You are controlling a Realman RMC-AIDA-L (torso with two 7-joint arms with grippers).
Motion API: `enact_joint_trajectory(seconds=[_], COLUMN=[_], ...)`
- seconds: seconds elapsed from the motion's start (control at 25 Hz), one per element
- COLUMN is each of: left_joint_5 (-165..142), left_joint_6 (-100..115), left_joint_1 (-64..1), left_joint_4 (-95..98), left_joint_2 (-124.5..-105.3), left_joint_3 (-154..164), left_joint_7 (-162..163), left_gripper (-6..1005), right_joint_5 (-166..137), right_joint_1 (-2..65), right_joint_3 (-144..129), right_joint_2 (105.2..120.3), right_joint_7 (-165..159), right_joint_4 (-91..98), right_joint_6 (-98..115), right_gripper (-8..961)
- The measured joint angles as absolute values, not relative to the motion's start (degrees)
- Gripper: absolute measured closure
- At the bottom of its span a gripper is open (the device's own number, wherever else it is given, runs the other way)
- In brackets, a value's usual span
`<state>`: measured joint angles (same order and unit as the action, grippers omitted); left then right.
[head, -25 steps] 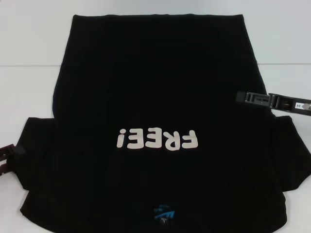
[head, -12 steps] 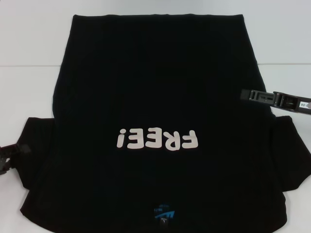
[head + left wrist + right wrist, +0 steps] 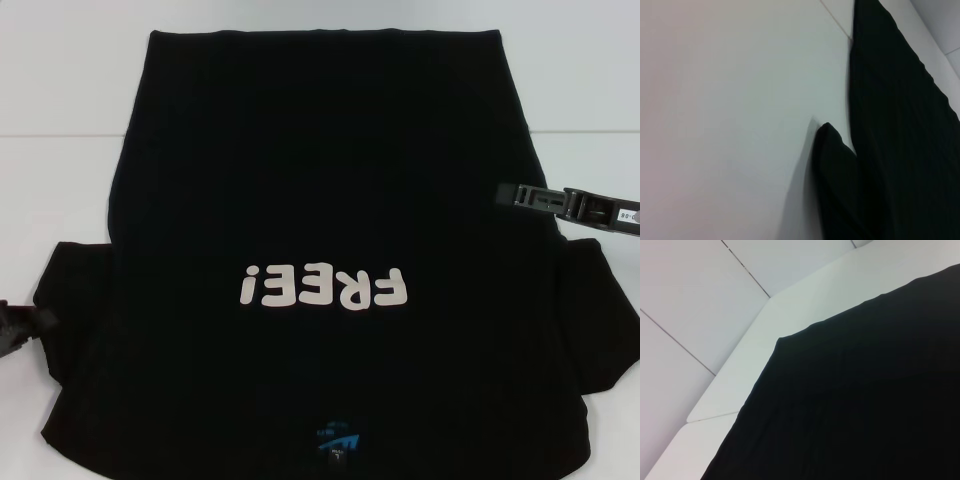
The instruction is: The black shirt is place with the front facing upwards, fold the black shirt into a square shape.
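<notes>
Black shirt lay flat, front up, on white bench, collar nearest robot. Right pincer hovered at shirt's right edge; left pincer by left sleeve. Pincer openings: left closing, but how far open now, couldn't tell; right, couldn't tell.

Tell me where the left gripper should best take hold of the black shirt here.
Probably the left sleeve of the black shirt, coming in from the robot's left. That sleeve sticks out flat on the table beside the left gripper, so its edge is free to pinch.
</notes>
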<state>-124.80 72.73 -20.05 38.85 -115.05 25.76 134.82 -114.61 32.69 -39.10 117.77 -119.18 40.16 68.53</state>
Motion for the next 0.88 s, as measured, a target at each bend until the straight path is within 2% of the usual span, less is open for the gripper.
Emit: enact_joint_trajectory(seconds=[0.52,0.88], left_joint_5=[-127.11,-127.48], left_joint_6=[71.64,70.7], left_joint_1=[-18.75,-17.56], left_joint_4=[43.53,44.78], left_joint_2=[-115.08,-114.56], left_joint_3=[25.14,22.59], left_joint_7=[136.75,138.81], left_gripper=[972,971], right_joint_5=[-114.54,-114.49], right_joint_1=[32.5,32.52], right_joint_3=[-38.56,-38.58], right_joint_2=[117.77,117.77], right_joint_7=[-119.26,-119.06], right_joint_4=[40.17,39.56], right_joint_6=[68.61,68.16], right_gripper=[33,35])
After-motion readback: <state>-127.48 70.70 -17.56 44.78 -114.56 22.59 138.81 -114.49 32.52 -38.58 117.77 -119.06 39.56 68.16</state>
